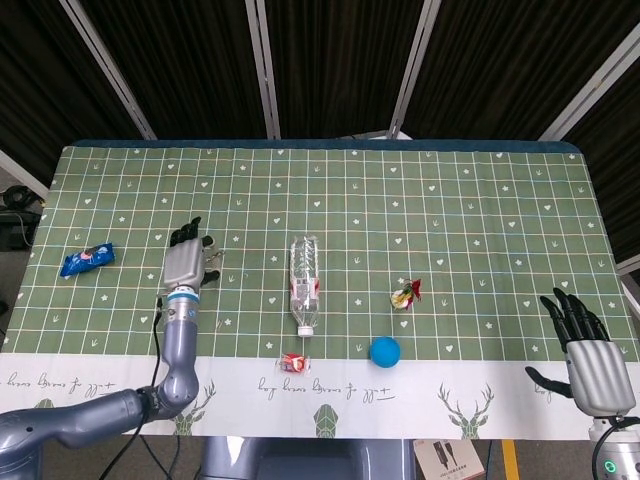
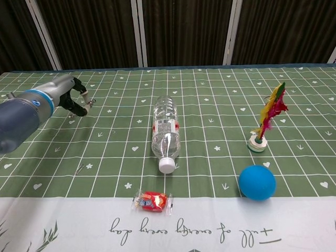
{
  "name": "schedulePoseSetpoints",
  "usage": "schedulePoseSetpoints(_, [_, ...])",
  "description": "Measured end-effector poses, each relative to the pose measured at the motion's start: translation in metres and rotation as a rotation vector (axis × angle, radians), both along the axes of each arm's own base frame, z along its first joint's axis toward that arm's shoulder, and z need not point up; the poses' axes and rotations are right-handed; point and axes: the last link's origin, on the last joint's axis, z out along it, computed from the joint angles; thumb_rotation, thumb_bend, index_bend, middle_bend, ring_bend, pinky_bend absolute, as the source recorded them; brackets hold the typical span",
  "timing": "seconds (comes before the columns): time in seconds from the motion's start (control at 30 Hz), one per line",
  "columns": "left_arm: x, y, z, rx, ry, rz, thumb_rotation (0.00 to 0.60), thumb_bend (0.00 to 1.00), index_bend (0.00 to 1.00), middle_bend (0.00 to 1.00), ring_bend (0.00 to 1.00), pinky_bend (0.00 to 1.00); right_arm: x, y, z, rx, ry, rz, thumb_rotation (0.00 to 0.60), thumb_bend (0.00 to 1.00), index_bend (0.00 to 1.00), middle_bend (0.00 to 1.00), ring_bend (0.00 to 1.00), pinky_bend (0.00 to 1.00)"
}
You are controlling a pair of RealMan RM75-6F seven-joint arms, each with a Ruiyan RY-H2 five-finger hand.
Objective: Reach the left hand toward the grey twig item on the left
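Observation:
A thin grey twig item (image 2: 80, 169) lies on the green checked cloth near the front left, small and faint against the cloth's printed marks. My left hand (image 2: 72, 100) hovers above the cloth behind that twig, fingers (image 2: 86, 101) partly curled and apart, holding a small, thin silvery item. From above, the left hand (image 1: 186, 260) is left of the bottle. My right hand (image 1: 585, 350) stays off the table's front right corner, fingers spread and empty.
A clear water bottle (image 1: 304, 282) lies mid-table, cap toward me. A red candy wrapper (image 2: 152, 201), a blue ball (image 2: 257, 182) and a feathered shuttlecock (image 2: 265, 123) are along the front. A blue snack packet (image 1: 86, 259) lies far left.

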Motion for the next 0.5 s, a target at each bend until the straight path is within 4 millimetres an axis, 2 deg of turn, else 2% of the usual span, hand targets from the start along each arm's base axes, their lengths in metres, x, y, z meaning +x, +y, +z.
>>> schedulePoseSetpoints(0.33, [-0.003, -0.035, 0.022, -0.065, -0.366, -0.049, 0.600, 0.46, 0.53, 0.00, 0.00, 0.00, -0.001, -0.001, -0.001, -0.009, 0.009, -0.005, 0.600, 0.00, 0.09, 0.00, 0.00, 0.16])
schedulePoseSetpoints(0.5, [-0.007, -0.056, 0.028, -0.135, -0.467, -0.059, 0.600, 0.47, 0.53, 0.00, 0.00, 0.00, -0.001, -0.002, -0.001, -0.014, 0.017, -0.009, 0.600, 0.00, 0.09, 0.00, 0.00, 0.16])
